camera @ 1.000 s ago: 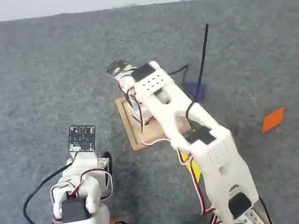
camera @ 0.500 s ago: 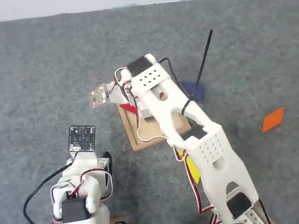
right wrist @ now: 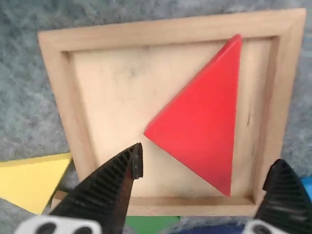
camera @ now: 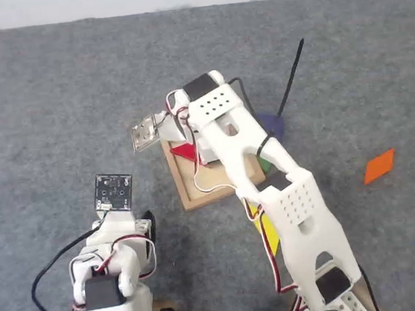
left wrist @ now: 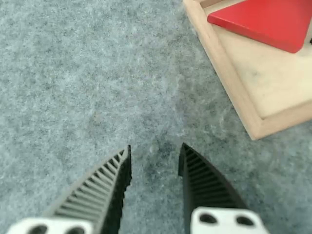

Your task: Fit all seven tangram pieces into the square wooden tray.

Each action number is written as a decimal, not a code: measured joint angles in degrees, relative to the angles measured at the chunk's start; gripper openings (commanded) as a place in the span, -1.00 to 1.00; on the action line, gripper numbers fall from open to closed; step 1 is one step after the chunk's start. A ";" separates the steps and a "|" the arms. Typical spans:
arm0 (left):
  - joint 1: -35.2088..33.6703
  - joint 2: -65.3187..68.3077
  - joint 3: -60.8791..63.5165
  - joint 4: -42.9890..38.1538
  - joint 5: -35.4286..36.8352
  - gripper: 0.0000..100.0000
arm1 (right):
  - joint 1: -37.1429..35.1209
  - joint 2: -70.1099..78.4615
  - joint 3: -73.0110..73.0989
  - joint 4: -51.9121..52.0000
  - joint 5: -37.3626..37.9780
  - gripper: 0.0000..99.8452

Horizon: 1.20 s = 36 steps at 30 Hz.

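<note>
1. We see the square wooden tray (camera: 175,176) on the grey table (camera: 37,107). In the high view the right arm (camera: 271,186) stretches over it and hides much of its floor.
2. Around it lie a yellow piece (camera: 268,235) by its near right corner, a green piece (camera: 266,165) at its right edge and a blue piece (camera: 271,124) by its far right corner. An orange piece (camera: 379,166) lies well apart to the right.
3. The red triangle (right wrist: 204,117) lies flat inside the tray. Its long edge runs beside one inner wall and its square corner points towards the tray's middle.
4. The right gripper (right wrist: 207,168) hangs above the tray, fingers wide apart and holding nothing.
5. The left gripper (left wrist: 153,178) sits low over bare table near a tray corner, fingers apart and empty.
</note>
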 measured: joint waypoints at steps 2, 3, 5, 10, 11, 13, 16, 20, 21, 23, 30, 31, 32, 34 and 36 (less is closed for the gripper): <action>0.00 0.00 0.00 0.00 0.00 -0.69 | 0.18 0.00 -1.41 -0.18 -2.20 -0.24; 0.00 0.00 0.00 0.00 0.00 -0.69 | 0.35 -0.09 -1.93 -0.26 -3.34 -0.24; 0.00 0.00 0.00 0.00 0.00 -0.69 | 0.62 -0.09 -2.37 -0.70 -5.27 -0.24; 0.00 0.00 0.00 0.00 0.00 -0.69 | 0.97 2.81 -2.99 -1.14 -7.91 -0.24; 0.00 0.00 0.00 0.00 0.00 -0.69 | 1.05 3.69 -3.08 -1.32 -8.00 -0.24; 0.00 0.00 0.00 0.00 0.00 -0.69 | 1.05 4.75 -3.96 -1.58 -8.26 -0.24; 0.00 0.00 0.00 0.00 0.00 -0.69 | 1.32 6.68 -7.47 -1.76 -8.35 -0.24; 0.00 0.00 0.00 0.00 0.00 -0.69 | 2.99 9.23 -12.66 -1.93 -8.70 -0.24; 0.00 0.00 0.00 0.00 0.00 -0.69 | 3.43 9.67 -13.71 -1.93 -8.88 -0.24; 0.00 0.00 0.00 0.00 0.00 -0.69 | 4.31 10.46 -15.21 -1.93 -10.20 -0.24; 0.00 0.00 0.00 0.00 0.00 -0.69 | 6.68 10.73 -23.82 1.41 -21.27 -0.24; 0.00 0.00 0.00 0.00 0.00 -0.69 | 6.86 10.73 -26.20 3.16 -23.56 -0.24; 0.00 0.00 0.00 0.00 0.00 -0.69 | 6.95 10.64 -28.66 4.57 -26.20 -0.24; 0.00 0.00 0.00 0.00 0.00 -0.69 | 8.00 9.41 -31.21 4.92 -32.26 -0.24; 0.00 0.00 0.00 0.00 0.00 -0.69 | 10.81 8.18 -32.26 4.92 -38.59 -0.24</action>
